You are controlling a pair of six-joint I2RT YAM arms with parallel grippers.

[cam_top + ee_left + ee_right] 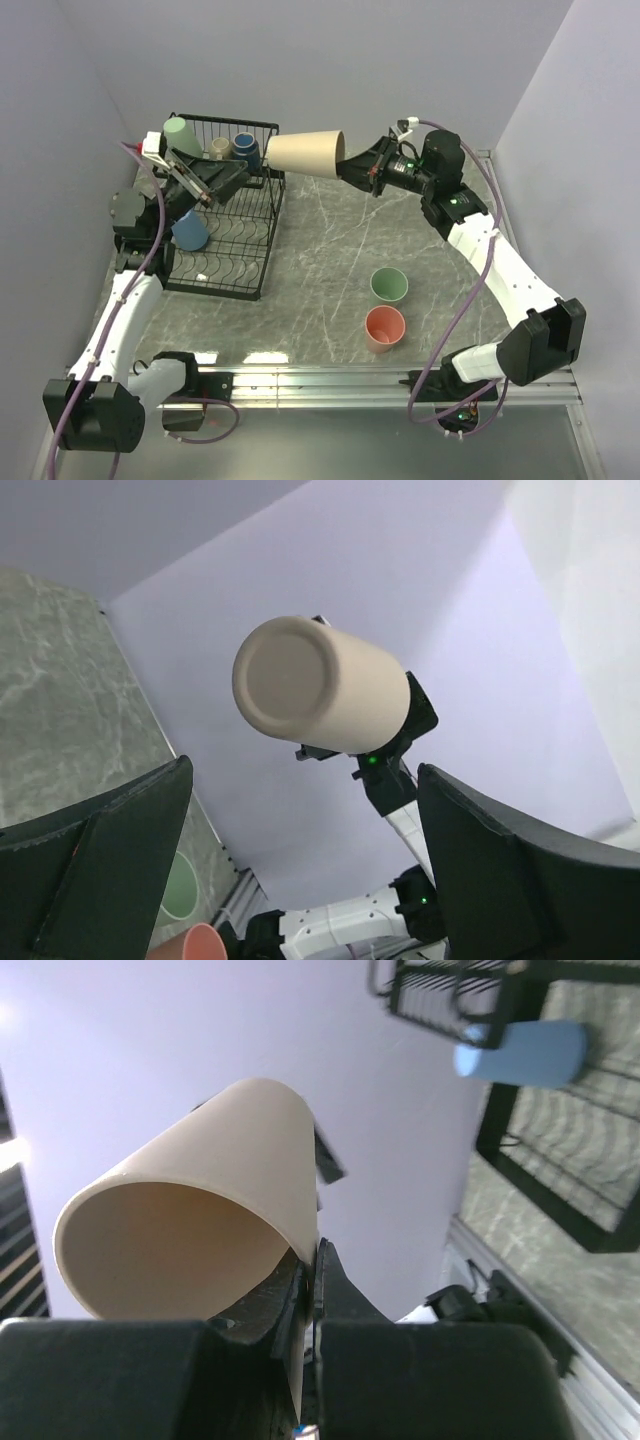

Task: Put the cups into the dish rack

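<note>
Right wrist view only: right gripper [310,1265] pinches the thin rim wall of the beige tumbler [200,1190], which is matte and tapered. Left wrist view only: its flat round base. Overhead: tumbler held horizontal, base toward 9 o'clock, at the wire dish rack [270,215]. Left gripper [222,183] spread above the rack.

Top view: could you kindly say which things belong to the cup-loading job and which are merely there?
Job: dish rack; beige cup in right gripper; green cup beside salmon cup.
Merely there: table; purple cables.
</note>
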